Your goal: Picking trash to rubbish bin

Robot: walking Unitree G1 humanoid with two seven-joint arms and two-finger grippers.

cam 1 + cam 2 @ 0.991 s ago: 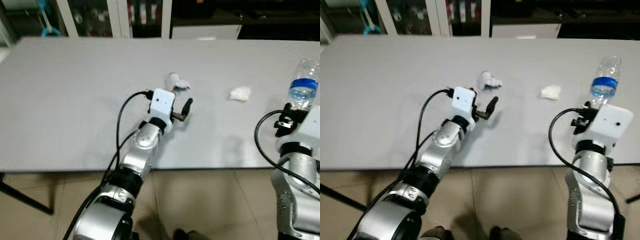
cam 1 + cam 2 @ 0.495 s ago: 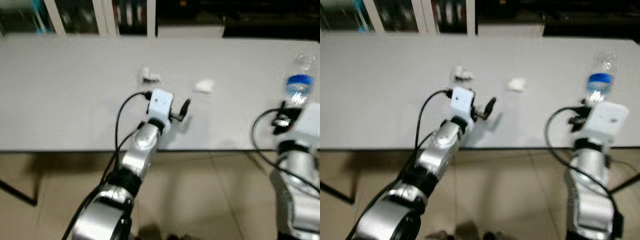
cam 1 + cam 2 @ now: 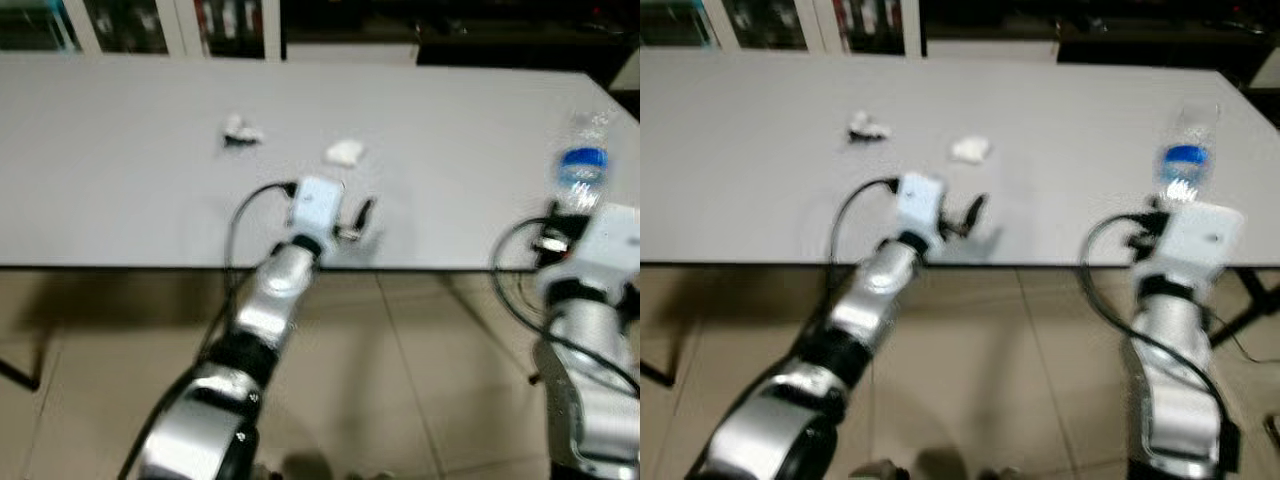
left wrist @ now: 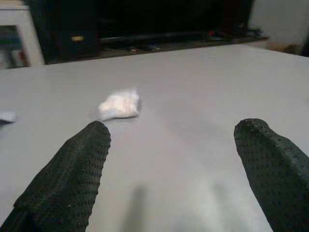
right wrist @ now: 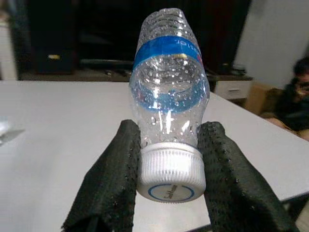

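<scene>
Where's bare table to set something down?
The table is bare left of the left end effector, and between it and the bottle. Crowded spot: the two paper wads beyond it.

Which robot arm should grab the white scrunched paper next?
The left. Its left gripper is open and aimed at the crumpled tissue just ahead on the table. The right gripper is already shut on the plastic bottle.
</scene>
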